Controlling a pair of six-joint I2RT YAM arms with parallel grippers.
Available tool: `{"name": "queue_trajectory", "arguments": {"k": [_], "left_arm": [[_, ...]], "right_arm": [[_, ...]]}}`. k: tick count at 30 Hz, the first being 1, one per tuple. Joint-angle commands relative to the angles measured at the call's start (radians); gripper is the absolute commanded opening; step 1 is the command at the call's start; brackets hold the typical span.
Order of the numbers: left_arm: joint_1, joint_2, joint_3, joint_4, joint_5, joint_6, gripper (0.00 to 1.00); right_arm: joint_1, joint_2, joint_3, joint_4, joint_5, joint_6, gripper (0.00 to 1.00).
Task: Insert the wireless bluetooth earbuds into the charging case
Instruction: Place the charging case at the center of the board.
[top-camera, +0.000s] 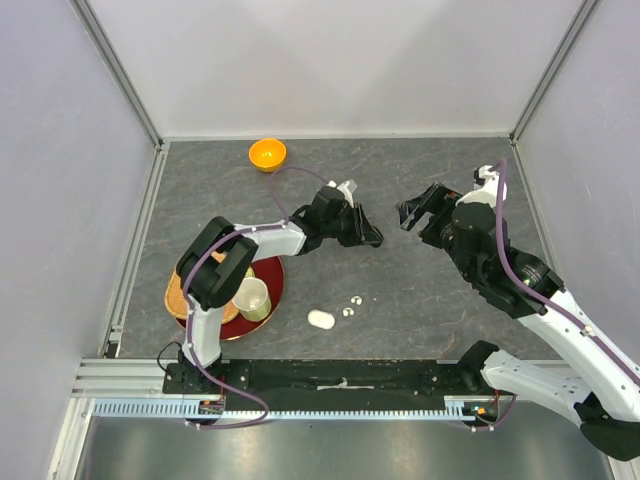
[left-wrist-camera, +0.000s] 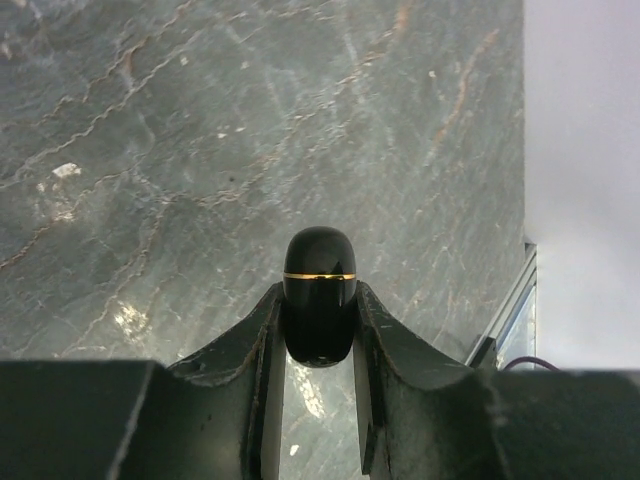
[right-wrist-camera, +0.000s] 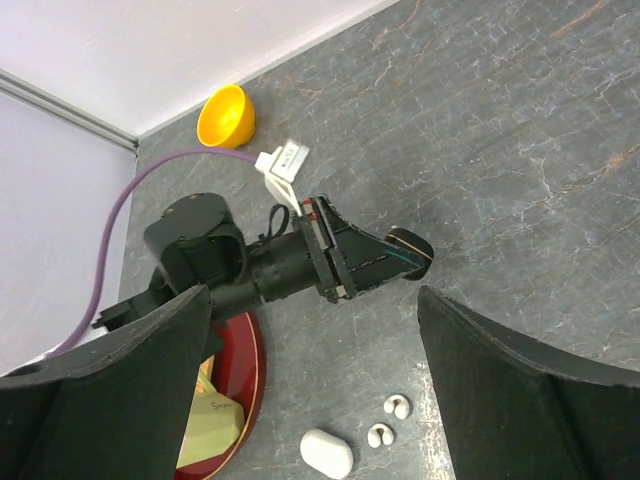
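Observation:
My left gripper (top-camera: 372, 238) is shut on a black pebble-shaped charging case with a gold band (left-wrist-camera: 320, 270), closed and held above the grey table. The case also shows in the right wrist view (right-wrist-camera: 412, 250). My right gripper (top-camera: 410, 212) is open and empty, a short way right of the left gripper, facing it. A closed white charging case (top-camera: 320, 319) lies on the table near the front, and it shows in the right wrist view too (right-wrist-camera: 326, 452). Two white earbuds (top-camera: 347, 311) (top-camera: 358, 299) lie just right of it. No black earbuds are in view.
An orange bowl (top-camera: 267, 154) stands at the back of the table. A red plate (top-camera: 272, 297) at the left front holds a pale green cup (top-camera: 252, 298) and a woven mat. White walls close in the table on three sides.

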Motion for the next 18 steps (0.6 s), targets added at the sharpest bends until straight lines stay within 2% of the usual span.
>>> {"name": "queue_trajectory", "arguments": {"k": [1, 6, 12, 17, 18], "left_arm": [[0.003, 0.07, 0.039, 0.097, 0.042, -0.111, 0.03], [0.001, 0.135, 0.035, 0.146, 0.059, -0.183, 0.07], [0.004, 0.176, 0.032, 0.161, 0.045, -0.209, 0.18], [0.004, 0.221, -0.008, 0.34, 0.116, -0.221, 0.26], [0.003, 0.231, -0.019, 0.412, 0.122, -0.232, 0.32]], "right_arm": [[-0.006, -0.005, 0.007, -0.004, -0.01, -0.039, 0.91], [-0.007, -0.004, 0.007, -0.007, -0.012, -0.05, 0.91], [-0.009, -0.004, 0.005, -0.01, -0.017, -0.053, 0.91], [-0.011, -0.01, 0.005, -0.015, -0.027, -0.053, 0.92], [-0.012, -0.013, 0.003, -0.015, -0.029, -0.051, 0.91]]}}
